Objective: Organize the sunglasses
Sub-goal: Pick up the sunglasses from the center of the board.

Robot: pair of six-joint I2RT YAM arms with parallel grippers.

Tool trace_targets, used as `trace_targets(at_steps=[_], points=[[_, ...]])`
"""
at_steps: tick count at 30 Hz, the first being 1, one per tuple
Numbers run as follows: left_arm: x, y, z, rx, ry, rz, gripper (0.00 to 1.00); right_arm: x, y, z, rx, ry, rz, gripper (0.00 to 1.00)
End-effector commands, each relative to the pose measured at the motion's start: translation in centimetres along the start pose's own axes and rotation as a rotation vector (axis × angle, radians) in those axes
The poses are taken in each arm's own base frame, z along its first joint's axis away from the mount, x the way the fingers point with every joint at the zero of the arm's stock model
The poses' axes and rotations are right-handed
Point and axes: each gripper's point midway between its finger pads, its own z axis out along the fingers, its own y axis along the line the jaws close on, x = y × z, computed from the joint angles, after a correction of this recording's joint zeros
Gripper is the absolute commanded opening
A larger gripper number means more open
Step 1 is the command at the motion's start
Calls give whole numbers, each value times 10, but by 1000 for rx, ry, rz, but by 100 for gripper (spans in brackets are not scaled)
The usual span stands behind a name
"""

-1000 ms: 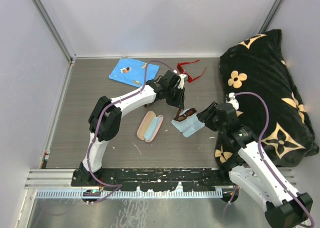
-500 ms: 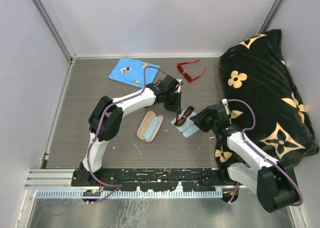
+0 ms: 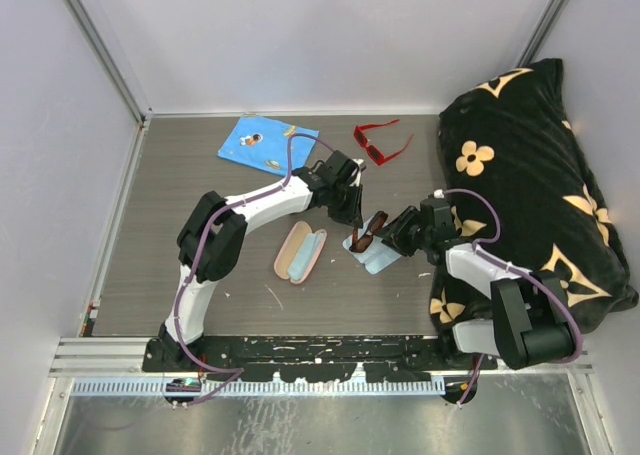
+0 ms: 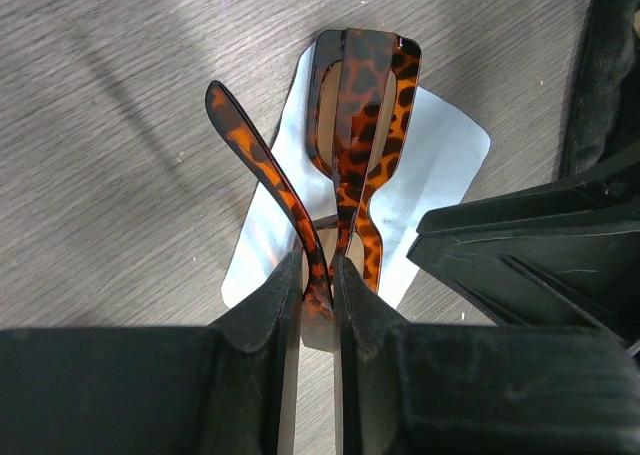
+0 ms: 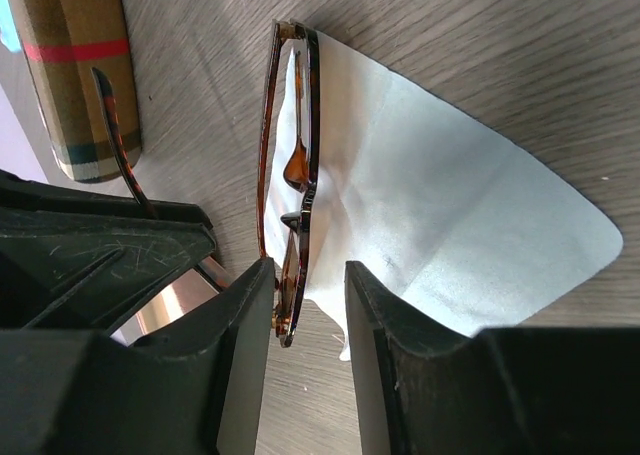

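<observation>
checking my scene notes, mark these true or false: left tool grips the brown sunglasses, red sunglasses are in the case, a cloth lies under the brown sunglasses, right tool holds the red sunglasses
1. The left tool grips the brown sunglasses: true, it is shut on one temple.
2. The red sunglasses are in the case: false, they lie on the table far from it.
3. A cloth lies under the brown sunglasses: true.
4. The right tool holds the red sunglasses: false, it is at the brown sunglasses with its fingers apart.
</observation>
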Motion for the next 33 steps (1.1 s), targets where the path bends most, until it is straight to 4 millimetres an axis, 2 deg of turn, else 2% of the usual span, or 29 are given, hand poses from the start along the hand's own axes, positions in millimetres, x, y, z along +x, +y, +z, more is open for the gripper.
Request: trace_targets(at_steps=[1,10,33], points=[[-18,-21,-15,53,-68,24,0,-15,30,4,-109,-19,-88,39],[-18,-23,-13,57,-63,26,0,-17,27,17,-99,-11,-95,31],[-15,-30,-12,68,-55,40,0,-14,21,30,-90,18,-92,23]])
